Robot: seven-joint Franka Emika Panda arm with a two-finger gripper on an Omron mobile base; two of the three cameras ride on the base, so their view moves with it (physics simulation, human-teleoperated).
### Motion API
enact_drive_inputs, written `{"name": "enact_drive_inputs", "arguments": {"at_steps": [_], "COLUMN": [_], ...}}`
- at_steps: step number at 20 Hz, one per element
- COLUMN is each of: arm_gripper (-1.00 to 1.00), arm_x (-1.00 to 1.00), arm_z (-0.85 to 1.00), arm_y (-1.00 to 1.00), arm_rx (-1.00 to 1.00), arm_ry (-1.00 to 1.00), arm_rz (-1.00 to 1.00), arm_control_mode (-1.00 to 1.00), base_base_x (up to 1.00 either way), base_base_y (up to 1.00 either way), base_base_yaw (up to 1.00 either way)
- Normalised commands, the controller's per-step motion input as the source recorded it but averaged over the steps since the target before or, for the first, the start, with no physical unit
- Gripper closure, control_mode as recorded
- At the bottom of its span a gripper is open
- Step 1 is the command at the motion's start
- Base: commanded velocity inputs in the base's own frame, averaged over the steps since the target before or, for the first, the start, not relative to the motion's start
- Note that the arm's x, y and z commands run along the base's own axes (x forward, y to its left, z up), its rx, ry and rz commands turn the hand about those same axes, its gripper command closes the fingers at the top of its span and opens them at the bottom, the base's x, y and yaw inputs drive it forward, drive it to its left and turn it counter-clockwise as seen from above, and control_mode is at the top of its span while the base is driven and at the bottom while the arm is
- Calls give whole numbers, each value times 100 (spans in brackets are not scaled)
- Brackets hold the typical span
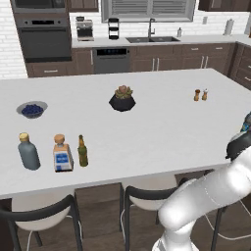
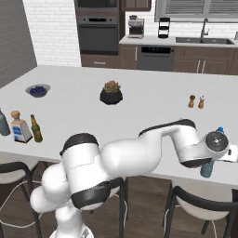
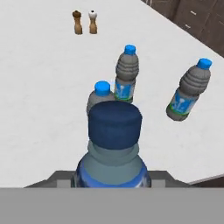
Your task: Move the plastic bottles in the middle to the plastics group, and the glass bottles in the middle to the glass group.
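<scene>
In the hand view, my gripper (image 3: 113,177) is shut on a plastic bottle (image 3: 114,144) whose dark blue cap stands close to the camera. Beyond it, the plastics group stands on the white counter: one bottle (image 3: 99,97) just behind the held one, another (image 3: 127,73) farther on, and a third (image 3: 191,89) to the right. In the right base view the hand is at the counter's near right end, with a bottle (image 2: 207,169) under it. At the near left the olive-green glass bottle (image 1: 82,151) stands beside the glass group, a grey bottle (image 1: 28,153) and a squarish clear bottle (image 1: 62,155).
A potted succulent (image 1: 122,99) sits mid-counter and a bowl of blueberries (image 1: 32,109) at the left. Two small shakers (image 1: 200,94) stand at the far right. Dark stools (image 1: 147,196) line the counter's near edge (image 1: 98,182).
</scene>
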Motion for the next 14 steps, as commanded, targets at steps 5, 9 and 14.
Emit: {"name": "enact_drive_inputs", "arguments": {"at_steps": [5, 9, 14], "arm_gripper": [100, 100, 100], "arm_x": [0, 0, 1], "arm_z": [1, 0, -1], "arm_y": [-68, -60, -42], "arm_rx": [41, 26, 19], "arm_ry": [-4, -1, -15], "arm_rz": [6, 2, 17], "arm_control_mode": [-100, -100, -100], "base_base_x": [0, 0, 0], "base_base_y": [0, 0, 0], "base_base_yaw": [0, 0, 0]}}
